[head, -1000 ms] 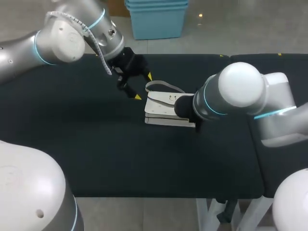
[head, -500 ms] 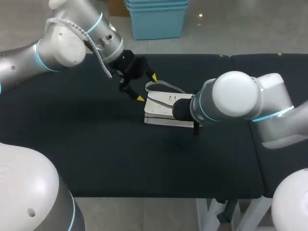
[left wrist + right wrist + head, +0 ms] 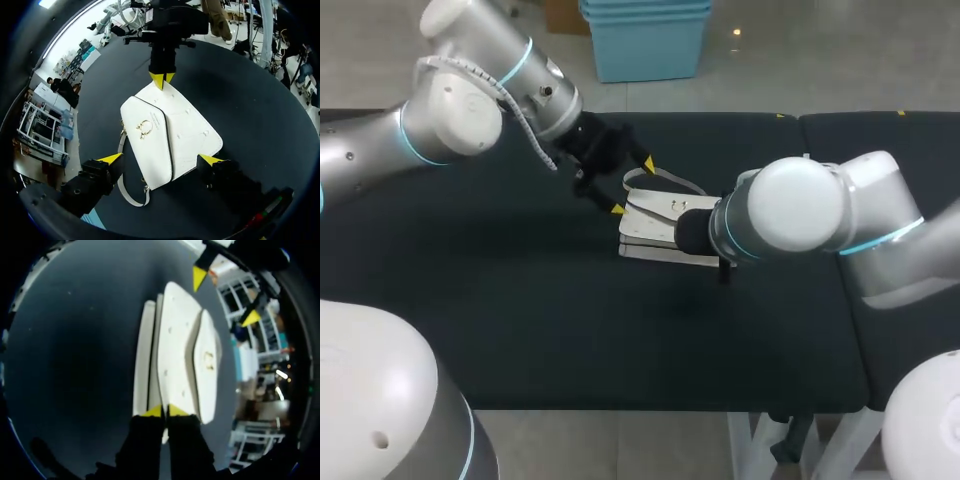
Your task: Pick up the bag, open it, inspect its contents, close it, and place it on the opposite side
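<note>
Bag [image 3: 192, 132] smooth white leather-like, gold metal ring [image 3: 145, 127]; table [image 3: 520, 300] matt black cloth.

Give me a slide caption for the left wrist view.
Left tool open astride the white bag, right tool at its far end.

Head: fixed, high behind the robot, looking down on the table [image 3: 520, 300]; far enough off to take in both arms and the bag [image 3: 655, 225].
Left wrist: above the bag [image 3: 170, 145], looking down past the left gripper [image 3: 160, 159]; near; faces the right gripper [image 3: 162, 80].
Right wrist: low at the bag's [image 3: 177, 350] end, looking along it; very near; right gripper [image 3: 165, 411] in front, left gripper [image 3: 224, 296] beyond.
Shared: the bag and the table round it.
</note>
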Controlling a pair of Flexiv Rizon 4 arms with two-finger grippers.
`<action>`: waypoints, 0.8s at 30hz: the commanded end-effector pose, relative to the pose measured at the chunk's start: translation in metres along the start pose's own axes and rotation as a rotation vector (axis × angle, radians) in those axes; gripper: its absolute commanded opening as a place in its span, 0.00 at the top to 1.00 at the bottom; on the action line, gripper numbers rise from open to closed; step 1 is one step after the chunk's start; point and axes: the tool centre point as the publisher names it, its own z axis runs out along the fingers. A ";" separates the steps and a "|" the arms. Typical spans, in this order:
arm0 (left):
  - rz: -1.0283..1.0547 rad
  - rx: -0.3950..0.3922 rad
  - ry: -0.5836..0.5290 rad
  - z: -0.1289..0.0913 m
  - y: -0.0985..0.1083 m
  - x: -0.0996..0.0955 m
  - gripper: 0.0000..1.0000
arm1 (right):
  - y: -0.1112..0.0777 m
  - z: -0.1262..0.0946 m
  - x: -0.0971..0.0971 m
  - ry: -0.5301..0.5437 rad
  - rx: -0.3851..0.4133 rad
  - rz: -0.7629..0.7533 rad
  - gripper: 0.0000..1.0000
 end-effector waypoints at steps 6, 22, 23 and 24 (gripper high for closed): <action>0.084 0.038 -0.041 0.022 0.003 0.003 0.15 | 0.001 0.002 0.002 -0.002 0.001 0.000 1.00; 0.155 0.073 -0.062 0.045 -0.005 0.005 0.31 | 0.001 0.002 0.002 -0.002 0.001 0.000 1.00; 0.161 0.071 -0.068 0.046 -0.006 0.005 0.34 | 0.001 0.002 0.002 -0.002 0.001 0.000 1.00; 0.164 0.069 -0.073 0.046 -0.007 0.005 0.41 | 0.001 0.002 0.002 -0.002 0.001 0.000 1.00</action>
